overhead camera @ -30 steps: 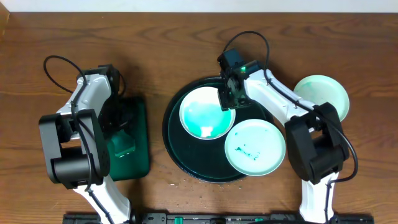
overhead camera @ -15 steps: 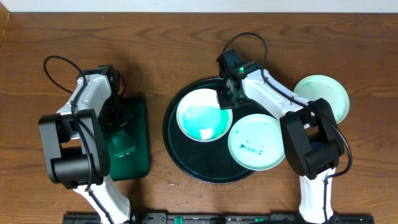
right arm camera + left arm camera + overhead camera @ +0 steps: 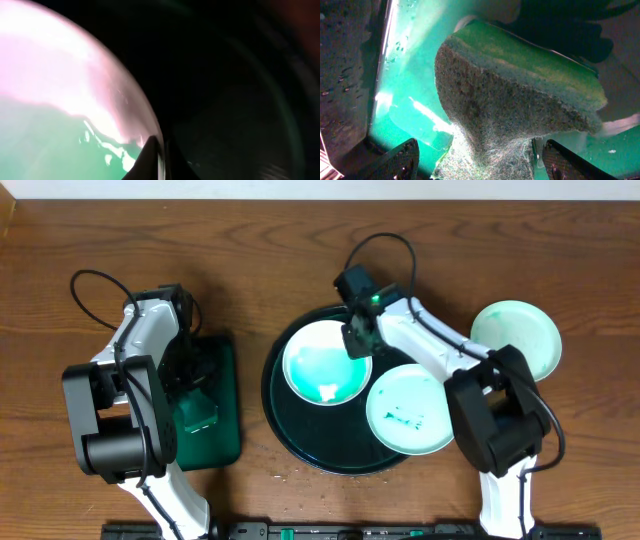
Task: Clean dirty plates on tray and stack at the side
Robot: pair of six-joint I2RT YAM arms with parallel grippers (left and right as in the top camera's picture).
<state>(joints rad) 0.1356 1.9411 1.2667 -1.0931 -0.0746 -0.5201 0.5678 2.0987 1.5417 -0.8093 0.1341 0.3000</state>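
Overhead: right arm stretched to frame centre, right gripper (image 3: pixel 356 340) clamped on white plate (image 3: pixel 320 370) rim. Left gripper (image 3: pixel 482 161) apart around sponge (image 3: pixel 520 100).

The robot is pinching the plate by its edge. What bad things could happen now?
The right gripper pinches only the thin rim of the white plate, with its jaws shut. If lifted, the plate might slip out and drop onto the round tray. The smeared mint plate lies close by, partly over the tray's edge, so a swinging plate or arm might knock it off.
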